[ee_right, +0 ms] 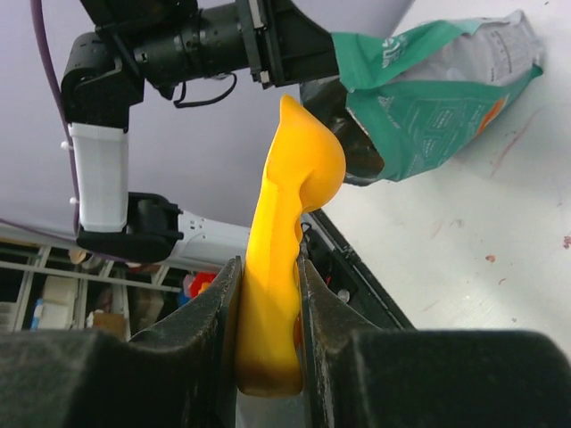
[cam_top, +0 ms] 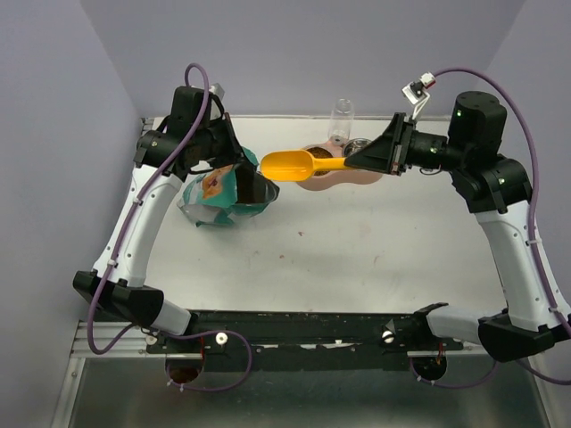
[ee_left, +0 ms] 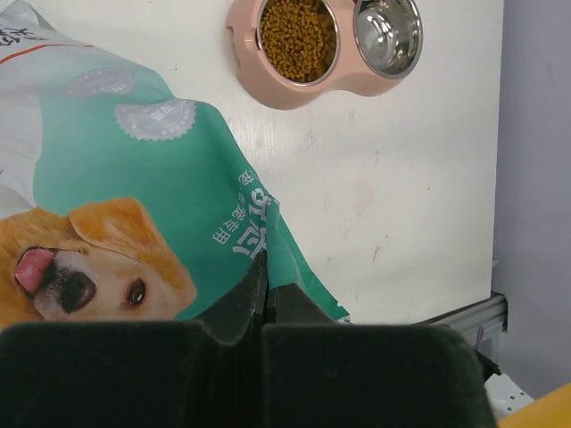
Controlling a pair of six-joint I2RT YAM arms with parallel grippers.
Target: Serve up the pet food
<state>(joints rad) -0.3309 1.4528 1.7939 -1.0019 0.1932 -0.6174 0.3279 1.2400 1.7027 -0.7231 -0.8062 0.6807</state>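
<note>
Right wrist view: right gripper (ee_right: 268, 276) clamped tight on orange scoop (ee_right: 290, 196) handle. The scoop's head hangs at the pink feeder (ee_left: 268, 89) left edge (open table (cam_top: 357, 250) on the feeder's near side). Pet food (ee_left: 297, 37) fills the feeder's left bowl, close by that gripper. Left gripper (ee_left: 266, 294) pinches the bag (ee_left: 134, 178) edge, left of the feeder.

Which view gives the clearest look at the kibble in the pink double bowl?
The left wrist view: the kibble fills one cup of the pink bowl, unobstructed. In the top external view the orange scoop partly hides it. The right wrist view misses the bowl.

Kibble (ee_left: 297, 37) matt; scoop (cam_top: 287, 164) glossy plastic; bag (ee_left: 107, 178) glossy film; bowl (ee_left: 387, 34) polished steel.
</note>
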